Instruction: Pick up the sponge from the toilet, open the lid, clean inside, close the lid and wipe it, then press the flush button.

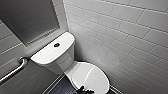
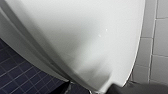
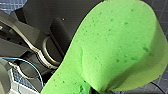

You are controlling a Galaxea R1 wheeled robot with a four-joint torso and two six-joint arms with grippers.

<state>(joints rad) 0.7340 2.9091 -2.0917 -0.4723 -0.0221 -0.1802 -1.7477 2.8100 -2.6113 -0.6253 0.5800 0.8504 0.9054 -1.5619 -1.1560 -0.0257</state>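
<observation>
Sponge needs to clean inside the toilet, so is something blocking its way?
Yes. The lid lies shut over the bowl of the toilet and covers the inside. The sponge shows large and close in the right wrist view. Until the lid is up, it cannot reach inside.

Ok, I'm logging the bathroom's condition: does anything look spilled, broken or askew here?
Nothing stands out. The lid lies shut and straight on the toilet, the flush button is in place, no spill shows. The sponge is creased, pinched by the right gripper.
</observation>
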